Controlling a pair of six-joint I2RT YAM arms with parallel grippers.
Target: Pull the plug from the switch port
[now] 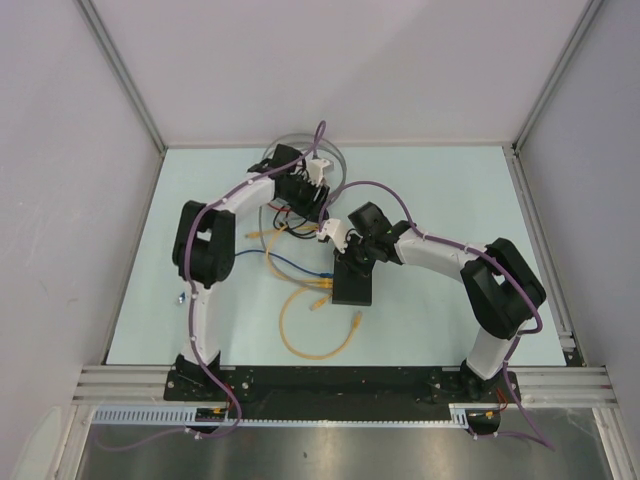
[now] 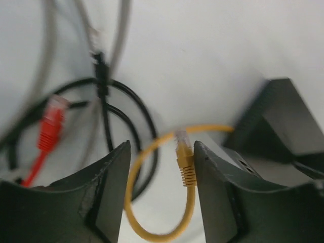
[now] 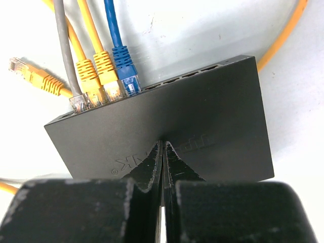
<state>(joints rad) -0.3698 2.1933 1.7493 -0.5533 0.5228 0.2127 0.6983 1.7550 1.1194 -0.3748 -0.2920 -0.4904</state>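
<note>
The switch [image 3: 202, 116] is a flat matte-black box; in the top view [image 1: 352, 290] it lies mid-table. A grey cable with a clear plug [image 3: 78, 101], two yellow plugs [image 3: 98, 76] and a blue plug [image 3: 125, 68] sit in ports along its left edge. My right gripper [image 3: 163, 144] is shut, its tips pressed on the switch's top face; in the top view it [image 1: 352, 262] is at the switch's far end. My left gripper [image 2: 162, 147] is open. A loose yellow plug [image 2: 185, 159] stands between its jaws, against the right finger [image 2: 217, 182]. In the top view it [image 1: 312, 205] is behind the switch.
A red plug [image 2: 50, 124], black cable loops [image 2: 136, 111] and grey cables [image 2: 119, 35] lie beyond the left gripper. A dark block [image 2: 283, 116] is at its right. Another loose yellow plug [image 3: 30, 76] lies left of the switch. Yellow cable loops [image 1: 300, 335] lie near the front.
</note>
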